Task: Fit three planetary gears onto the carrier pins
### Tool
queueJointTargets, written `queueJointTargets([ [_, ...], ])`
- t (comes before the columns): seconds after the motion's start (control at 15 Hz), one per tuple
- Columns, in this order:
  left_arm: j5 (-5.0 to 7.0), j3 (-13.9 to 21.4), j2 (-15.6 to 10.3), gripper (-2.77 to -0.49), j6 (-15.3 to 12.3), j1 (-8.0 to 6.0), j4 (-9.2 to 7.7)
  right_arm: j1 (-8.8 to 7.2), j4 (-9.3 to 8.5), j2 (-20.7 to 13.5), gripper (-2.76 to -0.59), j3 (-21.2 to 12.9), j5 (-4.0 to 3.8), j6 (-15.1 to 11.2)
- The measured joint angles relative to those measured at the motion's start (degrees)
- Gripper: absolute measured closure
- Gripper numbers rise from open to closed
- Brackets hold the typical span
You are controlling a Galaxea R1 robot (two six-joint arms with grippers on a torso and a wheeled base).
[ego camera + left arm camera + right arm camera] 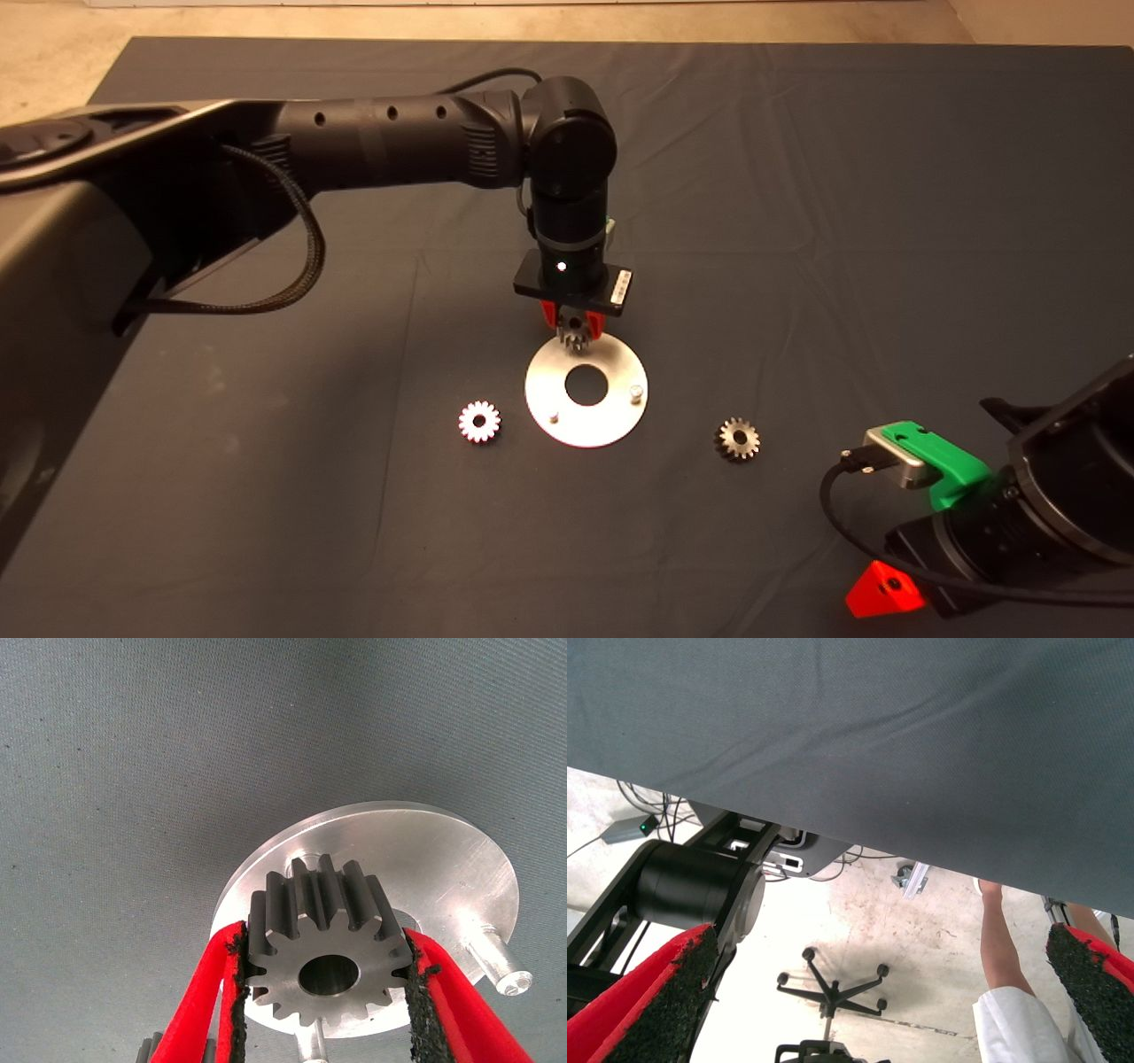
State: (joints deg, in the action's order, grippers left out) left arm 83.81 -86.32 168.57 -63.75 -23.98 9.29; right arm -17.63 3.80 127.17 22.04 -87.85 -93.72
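Note:
My left gripper (pixel 574 330) is shut on one planetary gear (pixel 575 337), holding it just above the far edge of the pale metal disc (pixel 604 424). In the left wrist view the gear (pixel 328 950) sits clamped between the red fingers (pixel 221 992), its bore facing the camera, with the disc (pixel 425 840) beneath it. Two carrier pins (pixel 634 391) (pixel 552 415) stand bare on the disc; they also show in the wrist view (pixel 501 967) (pixel 312 1047). The third pin is mostly hidden behind the held gear. Two more gears lie on the mat, one left (pixel 479 421) and one right (pixel 737 439) of the disc.
My right gripper (pixel 886 589) is parked at the lower right edge, open (pixel 877 992). Its wrist view looks past the mat's edge (pixel 833 753) to the floor, a chair base (pixel 831 985) and a person's leg (pixel 1003 948).

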Motion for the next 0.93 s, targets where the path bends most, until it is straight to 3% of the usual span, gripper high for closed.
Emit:
queueJointTargets([
  [0.67, 0.21, 0.0, 0.0, -0.94, -0.1, 0.00, 0.00, 0.00, 0.00, 0.0, -2.76, 0.0, -0.02, 0.0],
  [0.93, 0.26, 0.0, 0.0, -1.06, -0.1, 0.00, 0.11, 0.00, 0.00, 0.0, -2.76, 0.0, -0.02, 0.0],
])
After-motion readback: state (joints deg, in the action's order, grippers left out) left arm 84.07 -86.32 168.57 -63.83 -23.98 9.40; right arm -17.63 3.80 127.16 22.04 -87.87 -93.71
